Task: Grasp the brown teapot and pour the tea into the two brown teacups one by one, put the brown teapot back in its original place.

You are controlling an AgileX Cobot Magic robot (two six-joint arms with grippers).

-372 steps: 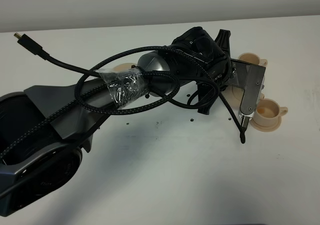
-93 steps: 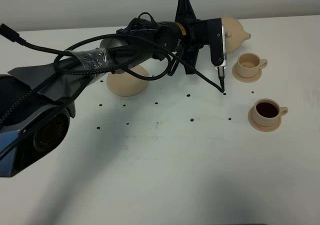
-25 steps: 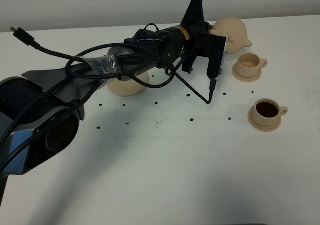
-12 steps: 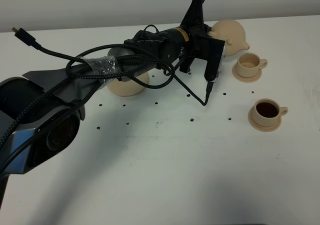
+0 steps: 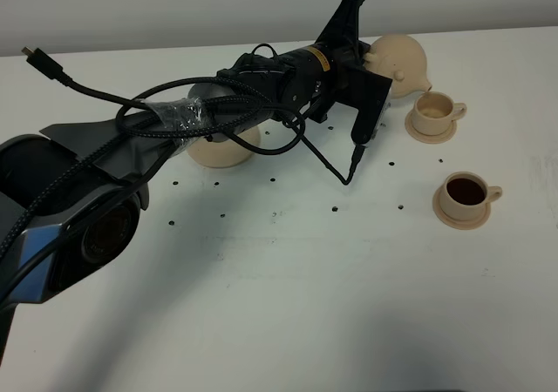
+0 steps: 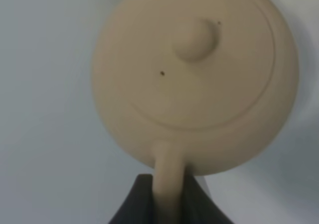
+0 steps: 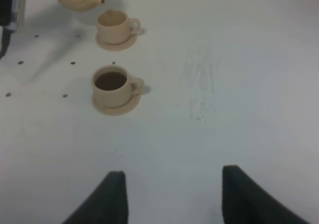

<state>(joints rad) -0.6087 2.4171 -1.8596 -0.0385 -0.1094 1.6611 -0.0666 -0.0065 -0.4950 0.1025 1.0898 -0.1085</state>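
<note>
White table [image 5: 305, 279], left jaws pinching teapot [image 6: 194, 84] handle, saucer [image 5: 214, 155] half hidden, right jaws apart

teapot [image 5: 401, 59] behind far teacup [image 5: 433, 111], near teacup [image 5: 466, 196] in front, saucer [image 5: 222, 148] left

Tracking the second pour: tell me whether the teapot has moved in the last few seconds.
Yes. The teapot has edged slightly left and down, bringing its spout nearer the empty cup.

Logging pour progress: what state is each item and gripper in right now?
brown teapot: lifted, lid on, held by its handle.
near teacup: full of dark tea, on saucer.
far teacup: looks empty, on saucer.
large saucer: bare where visible.
left gripper: shut on teapot handle.
right gripper: open, empty.
</note>
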